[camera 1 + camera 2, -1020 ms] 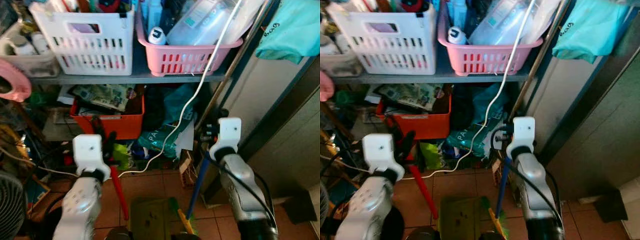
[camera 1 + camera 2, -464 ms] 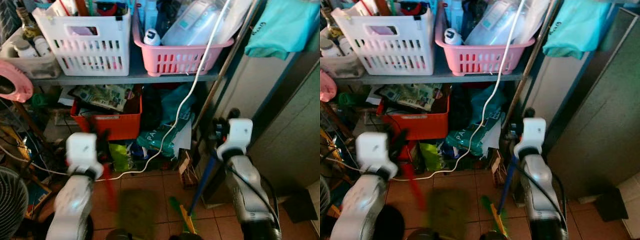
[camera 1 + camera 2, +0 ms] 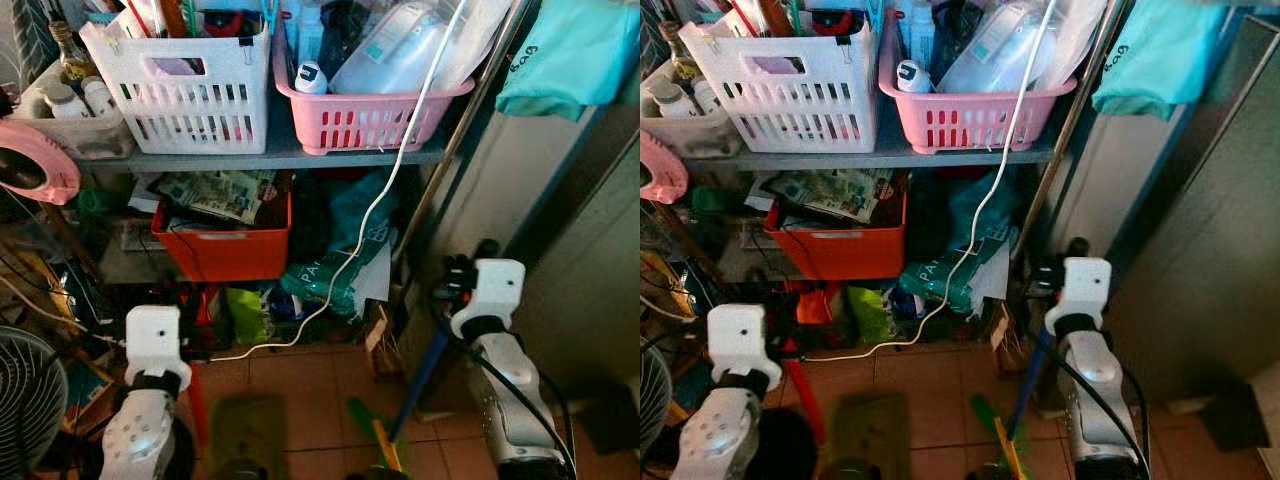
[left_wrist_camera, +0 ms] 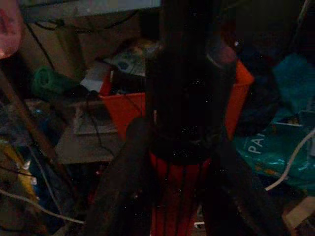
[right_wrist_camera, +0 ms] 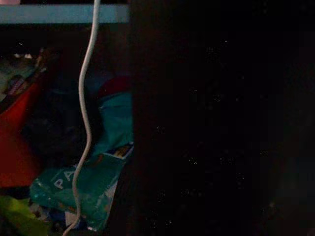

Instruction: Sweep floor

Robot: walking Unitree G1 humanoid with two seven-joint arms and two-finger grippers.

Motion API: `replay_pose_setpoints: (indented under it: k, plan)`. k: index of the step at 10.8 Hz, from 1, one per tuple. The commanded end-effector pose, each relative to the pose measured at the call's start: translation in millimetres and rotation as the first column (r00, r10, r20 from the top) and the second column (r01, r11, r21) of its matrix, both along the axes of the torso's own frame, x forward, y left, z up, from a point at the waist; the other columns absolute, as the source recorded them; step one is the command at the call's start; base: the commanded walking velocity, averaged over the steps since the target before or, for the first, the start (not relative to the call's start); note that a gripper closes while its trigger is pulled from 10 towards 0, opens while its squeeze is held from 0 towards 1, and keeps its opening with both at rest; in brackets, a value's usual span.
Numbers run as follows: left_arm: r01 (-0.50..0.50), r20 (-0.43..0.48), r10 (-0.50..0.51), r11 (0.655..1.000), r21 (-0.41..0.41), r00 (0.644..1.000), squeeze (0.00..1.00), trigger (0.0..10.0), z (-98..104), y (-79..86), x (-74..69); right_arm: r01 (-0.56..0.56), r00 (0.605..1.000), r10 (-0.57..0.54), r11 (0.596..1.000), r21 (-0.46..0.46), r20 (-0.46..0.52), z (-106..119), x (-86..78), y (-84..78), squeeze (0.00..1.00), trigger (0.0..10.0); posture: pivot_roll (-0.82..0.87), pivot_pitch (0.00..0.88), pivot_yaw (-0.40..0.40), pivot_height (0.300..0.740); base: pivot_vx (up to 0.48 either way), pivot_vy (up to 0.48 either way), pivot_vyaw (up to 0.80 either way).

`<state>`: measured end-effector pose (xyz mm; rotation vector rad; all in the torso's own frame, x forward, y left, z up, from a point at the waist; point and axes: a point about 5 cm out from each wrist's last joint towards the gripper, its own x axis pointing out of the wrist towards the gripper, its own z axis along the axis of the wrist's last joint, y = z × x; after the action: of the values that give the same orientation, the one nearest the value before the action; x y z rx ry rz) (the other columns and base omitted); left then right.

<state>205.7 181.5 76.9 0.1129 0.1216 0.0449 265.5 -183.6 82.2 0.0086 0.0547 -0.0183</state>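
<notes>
My left gripper (image 3: 192, 303) is shut on the red handle (image 3: 194, 396) of a green dustpan (image 3: 244, 446), whose pan rests low on the tiled floor. In the left wrist view the red handle (image 4: 175, 199) runs between the black fingers (image 4: 123, 187). On the right, my right gripper (image 3: 456, 276) is shut on a broom's blue handle (image 3: 421, 372). That handle slants down to the green and yellow broom head (image 3: 372, 438) on the tiles. The right wrist view is almost black over its right part.
A cluttered shelf (image 3: 280, 155) stands ahead with a white basket (image 3: 185, 85) and a pink basket (image 3: 365, 110); below sit an orange bin (image 3: 228, 252) and teal bags (image 3: 335, 275). A white cable (image 3: 375, 215) hangs down. A fan (image 3: 25, 395) is at left, a grey door (image 3: 590, 290) at right.
Both arms have drawn back and lower from the shelf. The left one carried the dustpan leftward, the right one moved the broom rightward. The camera view shifted slightly.
</notes>
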Motion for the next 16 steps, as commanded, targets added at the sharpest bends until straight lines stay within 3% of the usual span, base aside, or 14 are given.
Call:
replay_pose_setpoints:
  k: [1,5,8,11,12,13,15,16]
  plan:
    - [0.029,0.043,-0.031,0.999,0.030,0.999,0.00,10.0,7,-1.8,5.1,-0.011,1.000,0.011,1.000,-0.001,0.008,1,-1.8,2.9,0.00,10.0,0.02,0.000,0.024,0.740,0.000,0.000,0.00]
    - [0.074,0.080,-0.072,0.997,-0.011,0.994,0.00,10.0,12,-17.3,21.2,-0.044,0.999,0.044,0.999,0.007,0.016,6,7.3,8.0,0.00,10.0,0.00,0.000,0.018,0.740,-0.071,0.000,0.00]
    - [0.076,0.088,-0.073,0.997,-0.030,0.993,0.00,10.0,16,-24.1,16.7,-0.055,0.998,0.055,0.998,0.009,-0.003,2,6.7,5.7,0.00,10.0,0.03,0.000,-0.008,0.740,-0.316,0.000,0.00]
    - [0.052,0.062,-0.050,0.998,-0.026,0.997,0.00,10.0,13,-17.2,5.4,-0.111,0.993,0.112,0.993,0.038,-0.028,-3,-1.1,22.6,0.00,10.0,0.05,0.000,-0.018,0.740,-0.330,0.000,0.00]
    - [0.049,0.062,-0.046,0.998,-0.043,0.997,0.00,10.0,14,-18.1,15.1,-0.112,0.993,0.113,0.993,0.039,-0.040,-4,4.8,21.4,0.00,10.0,0.03,0.000,-0.024,0.740,-0.330,0.000,0.00]
    - [0.119,0.123,-0.113,0.992,-0.040,0.986,0.00,10.0,28,-28.5,35.8,-0.141,0.990,0.141,0.990,-0.001,0.010,12,17.4,21.6,0.00,10.0,0.01,0.000,-0.028,0.740,-0.292,0.000,0.00]
    - [0.083,0.138,-0.073,0.994,-0.067,0.988,0.00,10.0,31,-30.4,45.9,-0.070,0.997,0.070,0.997,-0.014,-0.034,2,18.5,8.7,0.00,10.0,0.01,0.000,-0.033,0.740,-0.135,0.000,0.00]
    - [0.084,0.140,-0.074,0.994,-0.065,0.987,0.00,10.0,33,-30.8,46.1,-0.100,0.995,0.100,0.995,-0.021,-0.020,4,16.0,14.4,0.00,10.0,0.01,0.000,-0.016,0.740,0.000,0.000,0.00]
